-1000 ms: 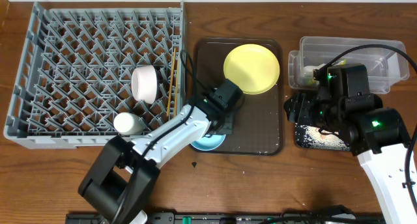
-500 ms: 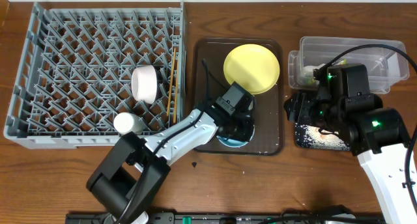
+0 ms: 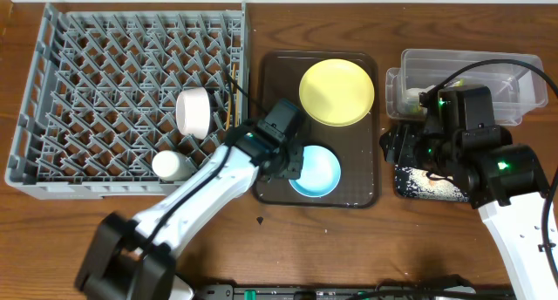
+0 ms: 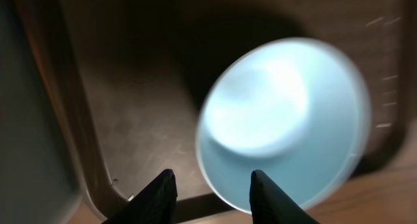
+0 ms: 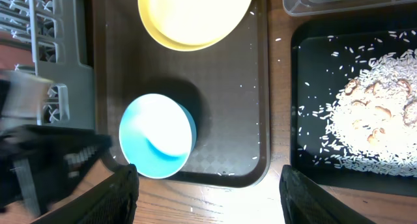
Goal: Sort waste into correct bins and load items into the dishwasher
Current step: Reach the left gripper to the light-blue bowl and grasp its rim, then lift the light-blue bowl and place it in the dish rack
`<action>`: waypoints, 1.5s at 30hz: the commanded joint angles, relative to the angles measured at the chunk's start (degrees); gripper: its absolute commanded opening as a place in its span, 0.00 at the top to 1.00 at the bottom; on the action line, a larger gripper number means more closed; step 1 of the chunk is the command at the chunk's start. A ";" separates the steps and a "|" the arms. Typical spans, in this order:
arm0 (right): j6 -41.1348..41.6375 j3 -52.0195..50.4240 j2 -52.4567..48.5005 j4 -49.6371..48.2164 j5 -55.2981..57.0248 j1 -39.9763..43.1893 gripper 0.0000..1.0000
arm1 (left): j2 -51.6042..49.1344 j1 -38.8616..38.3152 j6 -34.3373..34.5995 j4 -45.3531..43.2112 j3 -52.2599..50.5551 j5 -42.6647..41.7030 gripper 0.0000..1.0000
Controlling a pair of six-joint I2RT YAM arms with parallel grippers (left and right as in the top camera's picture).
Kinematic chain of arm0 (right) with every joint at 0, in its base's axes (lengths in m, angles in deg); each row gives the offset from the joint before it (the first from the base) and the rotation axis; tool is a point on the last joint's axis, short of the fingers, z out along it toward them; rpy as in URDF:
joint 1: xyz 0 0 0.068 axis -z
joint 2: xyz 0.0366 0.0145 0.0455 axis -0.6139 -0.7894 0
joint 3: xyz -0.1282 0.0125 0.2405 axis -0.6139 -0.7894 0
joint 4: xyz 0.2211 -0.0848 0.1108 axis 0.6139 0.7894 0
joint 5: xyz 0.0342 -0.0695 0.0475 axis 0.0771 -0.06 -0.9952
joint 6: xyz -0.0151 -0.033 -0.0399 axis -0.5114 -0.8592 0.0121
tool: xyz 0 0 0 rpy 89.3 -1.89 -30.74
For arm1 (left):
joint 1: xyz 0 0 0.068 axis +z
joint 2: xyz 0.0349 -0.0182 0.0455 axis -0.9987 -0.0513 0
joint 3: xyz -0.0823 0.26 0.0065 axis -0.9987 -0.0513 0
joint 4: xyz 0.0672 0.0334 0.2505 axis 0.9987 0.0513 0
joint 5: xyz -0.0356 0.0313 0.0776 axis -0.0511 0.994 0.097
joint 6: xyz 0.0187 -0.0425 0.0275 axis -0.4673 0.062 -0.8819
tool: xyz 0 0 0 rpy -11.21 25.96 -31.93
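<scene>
The light blue bowl [image 3: 316, 171] [image 4: 283, 120] [image 5: 158, 134] sits on the front of the dark brown tray [image 3: 357, 160]. My left gripper [image 3: 285, 163] [image 4: 212, 196] is open at the bowl's left side; one finger hangs over the bowl, the other over the tray. The yellow plate [image 3: 336, 92] [image 5: 195, 12] lies at the back of the tray. In the grey dish rack [image 3: 87, 64] are a white bowl [image 3: 193, 111], a white cup [image 3: 171, 165] and chopsticks [image 3: 231, 112]. My right gripper [image 3: 403, 152] [image 5: 208, 198] hangs wide open and empty above the tray's right edge.
The black tray [image 3: 403, 185] [image 5: 306, 87] to the right of the brown one holds rice and beige food scraps [image 5: 378, 113]. Behind it stands the clear tub [image 3: 488, 73] with something pale green [image 3: 410, 97] in its left corner. Rice grains dot the brown tray.
My left gripper slid the blue bowl rightward along the tray's front, opened and drew back to the left, leaving the bowl uncovered. The right arm has not moved.
</scene>
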State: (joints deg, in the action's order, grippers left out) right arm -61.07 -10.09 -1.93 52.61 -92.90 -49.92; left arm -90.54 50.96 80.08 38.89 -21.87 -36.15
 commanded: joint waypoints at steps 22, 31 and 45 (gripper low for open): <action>0.44 0.28 0.59 0.07 0.11 0.42 0.33 | -2.14 0.76 -1.01 3.82 6.10 5.44 0.93; 0.42 0.28 0.59 -0.13 0.11 0.42 0.33 | 13.33 2.01 -4.46 13.66 9.55 54.07 0.93; 0.39 0.28 0.59 -0.15 0.15 0.42 0.32 | 6.82 18.93 -25.40 4.57 9.53 82.75 0.93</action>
State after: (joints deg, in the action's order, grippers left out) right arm -61.07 -10.09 -1.95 52.55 -92.90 -49.92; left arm -81.63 65.63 62.64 45.42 -12.34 40.57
